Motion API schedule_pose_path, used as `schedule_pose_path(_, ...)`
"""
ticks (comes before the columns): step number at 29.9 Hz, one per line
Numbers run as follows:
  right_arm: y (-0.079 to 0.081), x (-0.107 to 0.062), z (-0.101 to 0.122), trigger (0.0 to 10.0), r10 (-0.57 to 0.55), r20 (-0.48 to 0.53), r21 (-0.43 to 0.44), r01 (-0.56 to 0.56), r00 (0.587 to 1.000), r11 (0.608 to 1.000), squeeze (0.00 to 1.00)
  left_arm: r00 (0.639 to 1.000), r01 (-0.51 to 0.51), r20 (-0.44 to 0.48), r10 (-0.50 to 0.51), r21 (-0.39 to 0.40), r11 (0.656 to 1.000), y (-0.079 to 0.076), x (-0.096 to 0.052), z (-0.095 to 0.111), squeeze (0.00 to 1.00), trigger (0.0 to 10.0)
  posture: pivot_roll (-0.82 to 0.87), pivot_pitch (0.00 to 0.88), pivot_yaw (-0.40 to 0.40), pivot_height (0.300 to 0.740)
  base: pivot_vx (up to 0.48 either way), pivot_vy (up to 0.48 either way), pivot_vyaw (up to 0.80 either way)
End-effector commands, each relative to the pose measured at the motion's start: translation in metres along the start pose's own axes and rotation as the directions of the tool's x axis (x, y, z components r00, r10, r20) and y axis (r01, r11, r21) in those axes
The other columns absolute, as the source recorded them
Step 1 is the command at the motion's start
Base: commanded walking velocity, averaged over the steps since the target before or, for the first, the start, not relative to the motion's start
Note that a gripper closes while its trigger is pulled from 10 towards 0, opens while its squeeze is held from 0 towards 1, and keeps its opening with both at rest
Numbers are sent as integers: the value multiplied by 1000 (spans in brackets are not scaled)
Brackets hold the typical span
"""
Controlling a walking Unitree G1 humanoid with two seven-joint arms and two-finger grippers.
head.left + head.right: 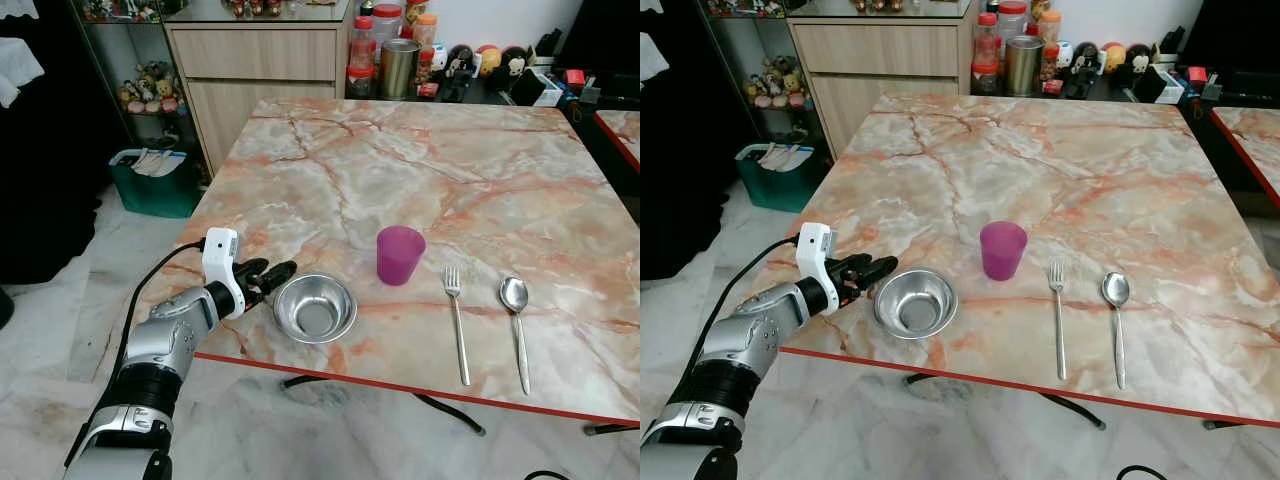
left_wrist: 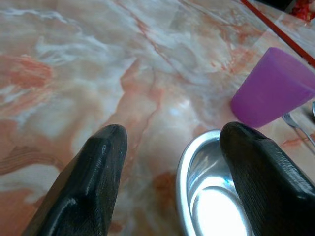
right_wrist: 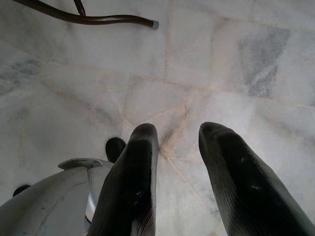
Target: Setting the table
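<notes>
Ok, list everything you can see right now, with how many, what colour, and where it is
Marble table: one, pink-orange veined with a red edge, in front of the robot.
Round steel bowl: one, silver, near the table's front edge.
Plastic cup: one, purple, upright behind the bowl, to its right.
Metal fork: one, silver, right of the bowl.
Metal spoon: one, silver, right of the fork.
Wooden cabinet: one, light brown, beyond the table.
Bin: one, green, on the floor, left.
Left gripper: black fingers open, at the bowl's left rim.
Right gripper: open, over the floor.
</notes>
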State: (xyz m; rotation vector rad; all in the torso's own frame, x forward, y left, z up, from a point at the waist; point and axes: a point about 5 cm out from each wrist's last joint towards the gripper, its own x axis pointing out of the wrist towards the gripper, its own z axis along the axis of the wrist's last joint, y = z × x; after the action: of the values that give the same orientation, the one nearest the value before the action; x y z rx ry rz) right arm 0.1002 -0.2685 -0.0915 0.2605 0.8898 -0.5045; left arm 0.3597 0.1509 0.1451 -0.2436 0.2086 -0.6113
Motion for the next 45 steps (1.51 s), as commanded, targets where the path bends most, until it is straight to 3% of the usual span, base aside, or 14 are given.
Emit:
schedule_pose_path(1, -3, -2, -5, 10000, -7, -16, -4, 7, 1000, 1000, 0, 1000, -11, -28, 12, 36, 999, 3, -5, -2, 0, 10000, 79, 123, 14, 740, 0, 0, 0)
schedule_pose_path(20, -4, -2, -4, 10000, -8, -16, -6, 7, 1000, 1000, 0, 992, 59, -119, -50, 66, 996, -7, -5, -18, 0, 10000, 74, 123, 12, 740, 0, 0, 0)
schedule_pose_path(35, -5, -2, -3, 10000, -7, -14, -10, 7, 1000, 1000, 0, 989, 43, -144, -30, 83, 996, -6, -6, -24, 0, 10000, 70, 121, 7, 740, 0, 0, 0)
schedule_pose_path(45, -5, -1, -3, 10000, -5, -14, -12, 5, 1000, 1000, 0, 992, -22, -121, 29, 61, 998, 4, -10, -25, 0, 10000, 72, 121, 5, 740, 0, 0, 0)
